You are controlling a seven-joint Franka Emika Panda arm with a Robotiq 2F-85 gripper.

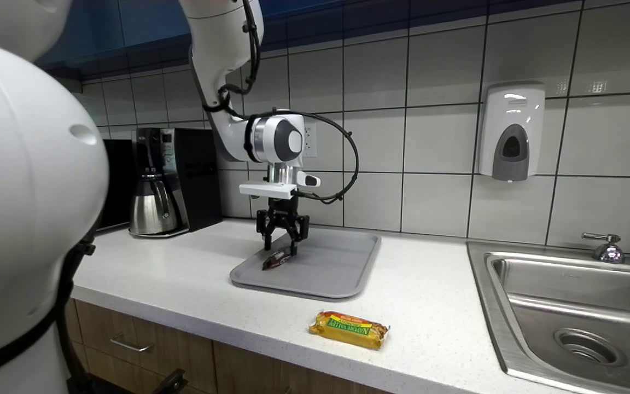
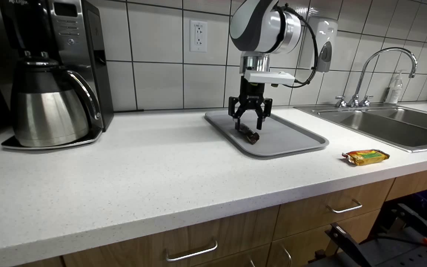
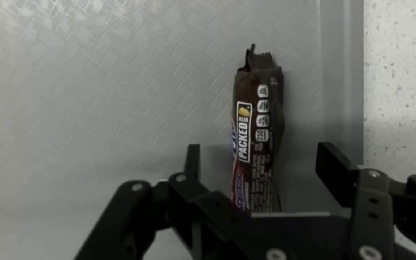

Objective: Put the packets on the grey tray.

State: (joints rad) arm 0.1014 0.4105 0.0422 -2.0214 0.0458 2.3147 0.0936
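Observation:
The grey tray (image 1: 337, 268) lies flat on the white counter and also shows in an exterior view (image 2: 291, 139). A dark brown packet (image 3: 258, 119) lies on the tray near one edge; it shows in both exterior views (image 1: 276, 259) (image 2: 250, 135). A yellow packet (image 1: 350, 329) lies on the counter outside the tray, towards the front edge, and also shows in an exterior view (image 2: 368, 157). My gripper (image 1: 280, 248) is open just above the tray. In the wrist view its fingers (image 3: 262, 166) stand either side of the brown packet, with gaps on both sides. The packet's near end is hidden.
A steel sink (image 1: 484, 306) with taps is set in the counter beyond the yellow packet. A coffee maker (image 2: 50, 100) stands at the opposite end. A tiled wall with a soap dispenser (image 1: 513, 131) runs behind the tray.

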